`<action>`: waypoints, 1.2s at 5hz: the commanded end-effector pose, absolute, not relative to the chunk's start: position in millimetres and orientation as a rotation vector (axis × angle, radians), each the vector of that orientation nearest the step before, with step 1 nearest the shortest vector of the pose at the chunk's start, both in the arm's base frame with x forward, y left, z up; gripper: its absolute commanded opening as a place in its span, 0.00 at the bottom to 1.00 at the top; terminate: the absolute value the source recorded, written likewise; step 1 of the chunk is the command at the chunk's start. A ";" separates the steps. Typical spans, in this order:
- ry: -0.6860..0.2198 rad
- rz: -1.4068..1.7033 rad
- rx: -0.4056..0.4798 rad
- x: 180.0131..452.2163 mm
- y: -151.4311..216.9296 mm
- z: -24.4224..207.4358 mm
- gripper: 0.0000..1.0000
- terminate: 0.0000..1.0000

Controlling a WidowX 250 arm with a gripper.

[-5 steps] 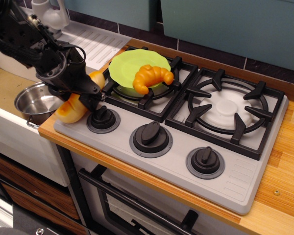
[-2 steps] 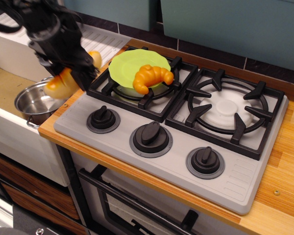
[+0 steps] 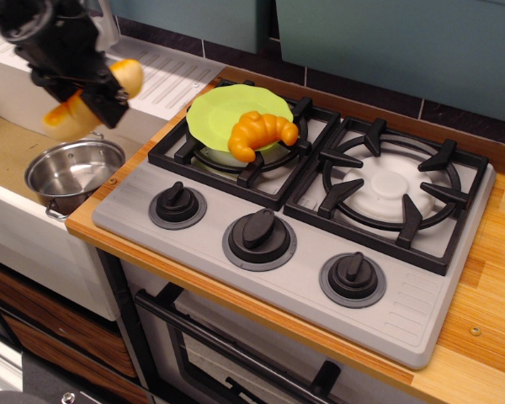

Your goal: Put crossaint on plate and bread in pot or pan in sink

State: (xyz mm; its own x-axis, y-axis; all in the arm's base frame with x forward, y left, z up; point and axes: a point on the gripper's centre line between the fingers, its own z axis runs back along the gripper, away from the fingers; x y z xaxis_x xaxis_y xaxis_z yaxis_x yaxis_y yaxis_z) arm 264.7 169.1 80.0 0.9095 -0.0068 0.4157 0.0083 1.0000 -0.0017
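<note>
The croissant [image 3: 262, 132] lies on the lime-green plate [image 3: 217, 110], which sits on the stove's back-left burner grate. My gripper [image 3: 88, 93] is shut on the bread [image 3: 128, 76], a long yellow-orange loaf, and holds it tilted in the air above the sink [image 3: 8, 151], just up and behind the steel pot [image 3: 71, 173]. The pot stands empty in the sink against its right wall. The gripper's black body hides the loaf's middle.
The grey stove top [image 3: 295, 278] has three black knobs along its front and two black burner grates. A white ridged drainboard [image 3: 172, 76] lies behind the sink. A wooden counter edge [image 3: 488, 261] runs at the right.
My gripper has lifted the bread off the stove's front-left corner and carried it up and left, from beside the plate to over the sink above the pot. The croissant and plate have not moved.
</note>
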 end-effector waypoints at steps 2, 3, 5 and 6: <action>-0.573 -0.068 -0.102 276.6 210.2 37.3 0.00 0.00; -0.599 -0.076 -0.123 276.2 212.2 24.3 0.00 0.00; -0.624 -0.080 -0.142 274.5 211.3 11.2 0.00 0.00; -0.636 -0.088 -0.155 275.0 210.1 6.7 0.00 0.00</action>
State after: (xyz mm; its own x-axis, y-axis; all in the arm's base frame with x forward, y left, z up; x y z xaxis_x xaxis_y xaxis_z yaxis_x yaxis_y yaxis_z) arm 268.3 208.6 -4.9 0.8177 -0.0195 0.5754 0.1274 0.9808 -0.1479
